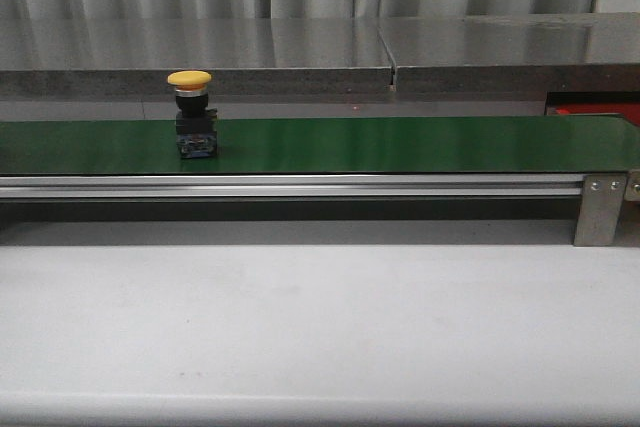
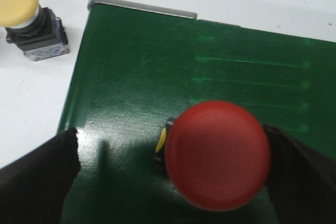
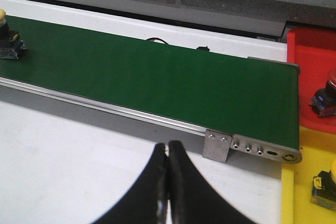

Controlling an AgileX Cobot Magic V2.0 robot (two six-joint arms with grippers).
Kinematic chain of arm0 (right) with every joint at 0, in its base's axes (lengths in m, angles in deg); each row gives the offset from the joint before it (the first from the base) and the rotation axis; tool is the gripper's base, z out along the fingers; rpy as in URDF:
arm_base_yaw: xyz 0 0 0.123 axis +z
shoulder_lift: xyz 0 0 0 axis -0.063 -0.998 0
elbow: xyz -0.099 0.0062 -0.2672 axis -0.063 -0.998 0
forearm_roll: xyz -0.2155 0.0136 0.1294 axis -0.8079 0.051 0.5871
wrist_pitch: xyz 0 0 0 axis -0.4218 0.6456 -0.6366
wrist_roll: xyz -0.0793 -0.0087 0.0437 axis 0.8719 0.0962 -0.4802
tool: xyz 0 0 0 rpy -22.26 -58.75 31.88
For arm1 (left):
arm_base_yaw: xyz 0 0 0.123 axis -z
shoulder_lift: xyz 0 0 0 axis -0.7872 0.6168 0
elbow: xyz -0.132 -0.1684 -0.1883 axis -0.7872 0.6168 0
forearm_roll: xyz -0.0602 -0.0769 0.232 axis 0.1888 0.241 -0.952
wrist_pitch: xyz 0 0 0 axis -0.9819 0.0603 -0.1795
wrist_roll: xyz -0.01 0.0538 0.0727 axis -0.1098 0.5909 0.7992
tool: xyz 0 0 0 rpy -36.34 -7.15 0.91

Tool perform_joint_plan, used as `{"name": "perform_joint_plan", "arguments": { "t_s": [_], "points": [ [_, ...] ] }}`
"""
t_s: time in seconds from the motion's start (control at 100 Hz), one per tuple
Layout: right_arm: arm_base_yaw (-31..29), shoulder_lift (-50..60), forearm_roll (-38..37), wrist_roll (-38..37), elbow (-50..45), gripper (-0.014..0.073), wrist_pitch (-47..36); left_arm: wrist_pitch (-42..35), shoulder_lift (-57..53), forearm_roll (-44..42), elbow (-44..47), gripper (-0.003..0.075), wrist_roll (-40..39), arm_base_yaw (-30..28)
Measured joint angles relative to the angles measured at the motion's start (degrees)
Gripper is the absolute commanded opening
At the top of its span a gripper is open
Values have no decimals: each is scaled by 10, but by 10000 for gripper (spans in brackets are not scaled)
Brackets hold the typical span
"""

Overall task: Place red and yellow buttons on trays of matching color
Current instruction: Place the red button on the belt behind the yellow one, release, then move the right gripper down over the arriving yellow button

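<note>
1. In the left wrist view a red button fills the lower right of the frame, its domed cap facing the camera and its dark base mostly hidden beneath it.
2. This red button stands on the green belt, between the two dark fingers of the left gripper; one finger sits lower left, the other lower right.
3. The right-hand finger lies at the cap's edge, while the left-hand finger is apart from the button, so the left gripper is not grasping it.
4. A yellow button with a black base stands off the belt on the white surface, in the upper left of that frame.
5. In the front view another yellow button stands upright on the green belt, left of centre.
6. The right wrist view shows the red tray at the right edge, with a red button on it, partly cut off by the frame.
7. Below it lies a yellow tray holding a yellow button, also partly cut off.
8. The right gripper is clenched, its black fingers pressed together with nothing between them, above the white table at lower centre.
</note>
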Motion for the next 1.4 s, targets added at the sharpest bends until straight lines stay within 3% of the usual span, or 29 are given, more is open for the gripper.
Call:
{"name": "perform_joint_plan", "arguments": {
  "t_s": [0.53, 1.0, 1.19, 1.4],
  "points": [
    [0, 0, 0, 0, 0, -117, 0, 33, -179, 0, 24, 659, 0, 80],
    [0, 0, 0, 0, 0, -117, 0, 11, -472, 5, 255, 641, 0, 137],
    [0, 0, 0, 0, 0, -117, 0, 11, -589, 16, 349, 529, 0, 143],
    [0, 0, 0, 0, 0, -117, 0, 16, -703, 26, 425, 232, 0, 143]
  ]
}}
